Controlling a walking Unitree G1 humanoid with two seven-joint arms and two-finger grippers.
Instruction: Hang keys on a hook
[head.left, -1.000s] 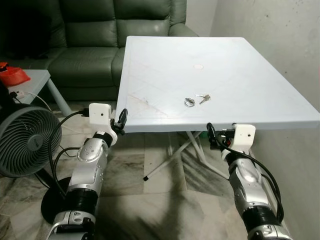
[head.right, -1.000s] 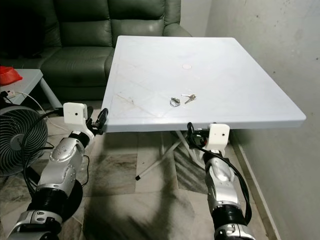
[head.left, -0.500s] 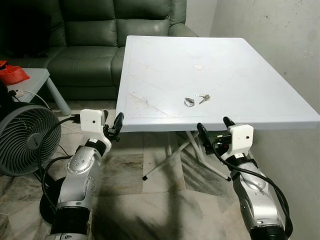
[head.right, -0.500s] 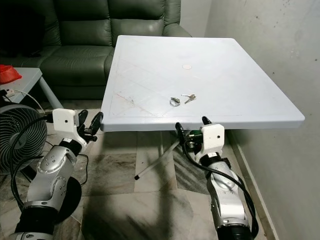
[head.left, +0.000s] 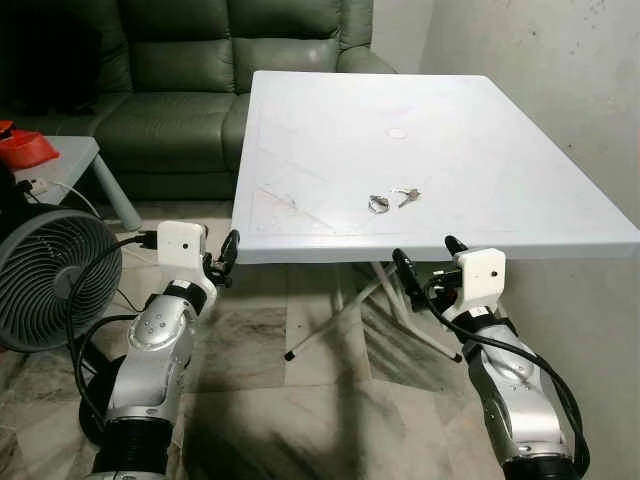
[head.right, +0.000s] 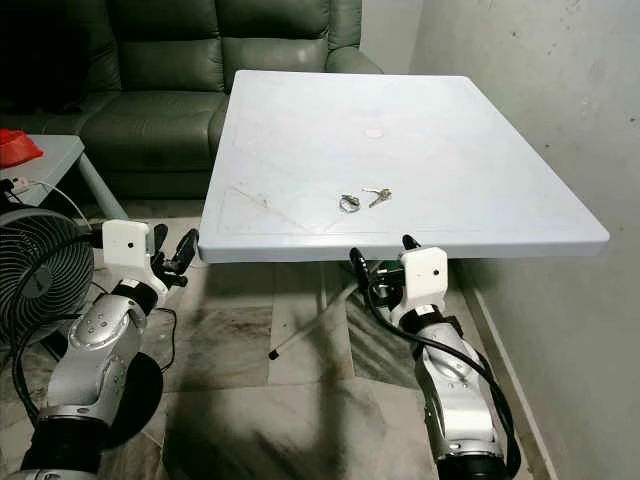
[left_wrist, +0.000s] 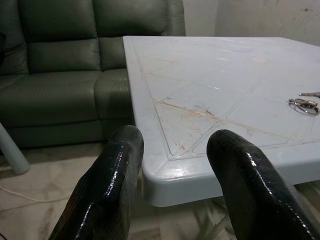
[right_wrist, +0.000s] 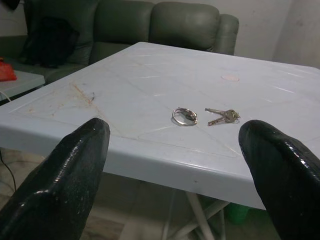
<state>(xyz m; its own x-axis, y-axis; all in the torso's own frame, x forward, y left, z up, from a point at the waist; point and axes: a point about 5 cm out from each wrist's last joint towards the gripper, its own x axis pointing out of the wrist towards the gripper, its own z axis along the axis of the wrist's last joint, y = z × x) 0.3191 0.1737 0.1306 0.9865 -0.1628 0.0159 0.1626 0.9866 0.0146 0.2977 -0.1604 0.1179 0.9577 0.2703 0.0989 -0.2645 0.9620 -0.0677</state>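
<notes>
White plastic surface (head.left: 500, 170) carries the keys (head.left: 405, 196) and their ring (head.left: 379, 204), lying flat toward the near edge, a bit left of its middle and well in from both near corners. Nothing touches them yet. Right hand (head.left: 425, 262) sits just above and in front of the near edge, its 2 fingers (right_wrist: 75, 165) spread wide apart; from its wrist cam the keys fall between them, so it looks lined up for a reach over the edge. Left hand (head.left: 225, 262) waits by the near-left corner, fingers (left_wrist: 107, 185) apart w/ the corner framed between them, prob. just parked clear of the work. No hook visible, so the hanging spot can't be judged. Green sofa (head.left: 180, 90) stands behind the far-left corner, fan (head.left: 50, 275) on the floor at left.
</notes>
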